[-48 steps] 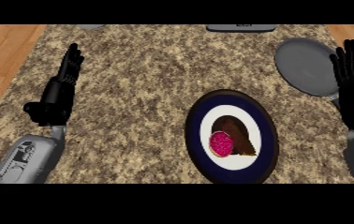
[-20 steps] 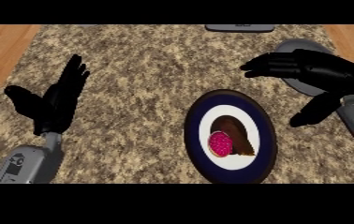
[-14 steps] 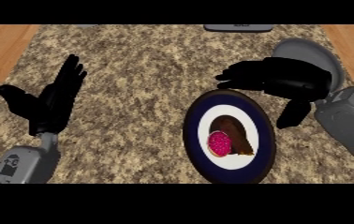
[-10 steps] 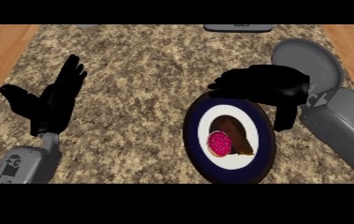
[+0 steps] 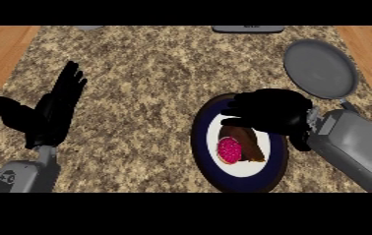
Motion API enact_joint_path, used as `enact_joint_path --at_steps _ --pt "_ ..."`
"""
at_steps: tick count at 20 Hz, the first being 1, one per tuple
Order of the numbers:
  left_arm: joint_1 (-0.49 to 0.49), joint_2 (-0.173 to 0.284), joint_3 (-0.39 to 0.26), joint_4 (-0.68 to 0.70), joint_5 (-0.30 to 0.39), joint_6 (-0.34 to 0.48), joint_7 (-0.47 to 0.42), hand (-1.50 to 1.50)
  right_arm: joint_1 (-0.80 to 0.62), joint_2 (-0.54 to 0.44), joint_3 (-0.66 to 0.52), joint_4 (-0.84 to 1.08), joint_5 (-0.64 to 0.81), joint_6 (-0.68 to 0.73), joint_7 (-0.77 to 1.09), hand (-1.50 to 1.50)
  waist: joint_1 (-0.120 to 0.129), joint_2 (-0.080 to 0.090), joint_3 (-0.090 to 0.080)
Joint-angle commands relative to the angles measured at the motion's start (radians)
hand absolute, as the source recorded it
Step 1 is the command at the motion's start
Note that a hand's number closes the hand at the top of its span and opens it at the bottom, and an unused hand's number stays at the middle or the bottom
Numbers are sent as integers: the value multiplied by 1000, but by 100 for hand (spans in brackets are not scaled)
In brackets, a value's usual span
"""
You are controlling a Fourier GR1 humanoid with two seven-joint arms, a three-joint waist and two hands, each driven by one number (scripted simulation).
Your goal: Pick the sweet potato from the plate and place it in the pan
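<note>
One sweet potato [image 5: 240,144] lies on the plate [image 5: 205,155], near the counter's front edge and toward its right side, with its cut pink face turned to the plate's left rim. Your right hand [image 5: 270,110] is above the far part of the plate, its fingers stretched nearly straight to the left past the far end of the sweet potato, but I think it holds nothing yet; the hand covers that end, so whether it touches is hard to say. To do this step well, lower the hand until the fingers and thumb come on both long sides of the brown body, then close around the middle, not around the cut end. Lift straight up before you go toward the pan, so the plate does not slide. The pan [image 5: 320,69] stands near the counter's far right corner with nothing inside, well apart from the plate. Your left hand [image 5: 52,110] rests open, fingers up, near the counter's left edge.
</note>
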Motion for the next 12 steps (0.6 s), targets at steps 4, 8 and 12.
enact_joint_path --at_steps 4,8,12 --pt "-3 -14 13 -20 -13 1 36 0 93 -35 31 -209 174 -9 85 -150 -11 -2 0" --pt "-21 -43 10 -33 -39 28 65 0 131 -3 8 -278 234 25 124 -150 -10 -2 0" --pt "-3 -23 53 -8 -21 -65 39 0 171 117 3 -201 294 18 97 -150 -1 2 0"
